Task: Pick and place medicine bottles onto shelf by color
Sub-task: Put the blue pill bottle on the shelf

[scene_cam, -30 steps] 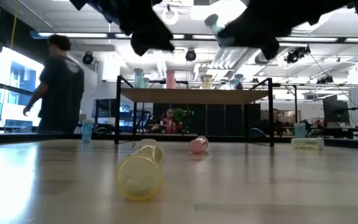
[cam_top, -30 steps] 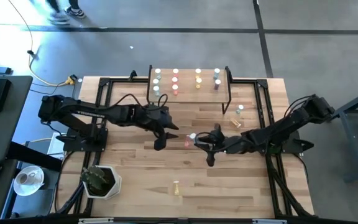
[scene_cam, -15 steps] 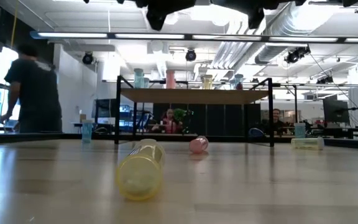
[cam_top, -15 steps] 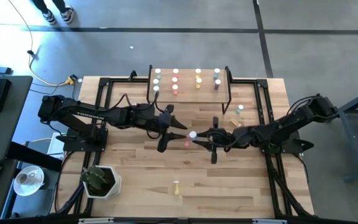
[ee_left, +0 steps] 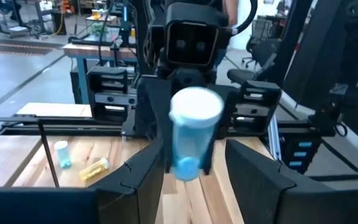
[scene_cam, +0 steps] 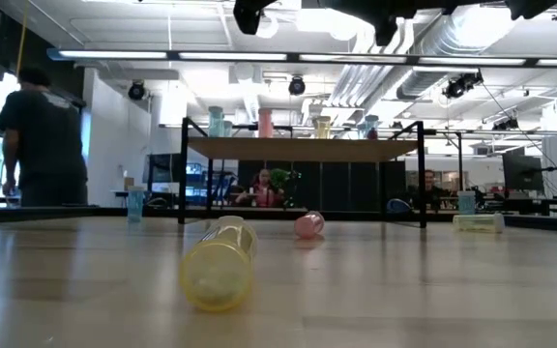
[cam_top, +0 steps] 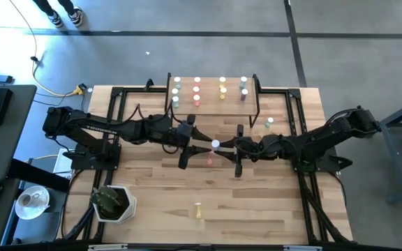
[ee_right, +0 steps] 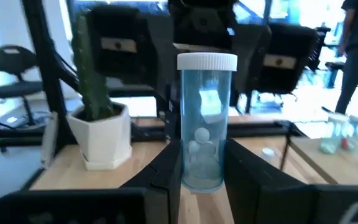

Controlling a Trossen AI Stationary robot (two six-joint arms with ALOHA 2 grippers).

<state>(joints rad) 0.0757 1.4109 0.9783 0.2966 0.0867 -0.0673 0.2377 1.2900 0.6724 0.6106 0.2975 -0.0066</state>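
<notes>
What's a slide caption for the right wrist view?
Right gripper holds an upright blue bottle, white-capped, facing the left arm; potted cactus beside.

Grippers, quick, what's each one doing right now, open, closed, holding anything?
Left gripper: open around the blue bottle, not clearly gripping it.
Right gripper: closed on the blue bottle, holding it upright above the table.

My left gripper point(cam_top: 199, 147) and right gripper point(cam_top: 223, 148) meet tip to tip above mid-table, arms stretched inward; my right fingers grip a bottle point(ee_right: 206, 121).
</notes>
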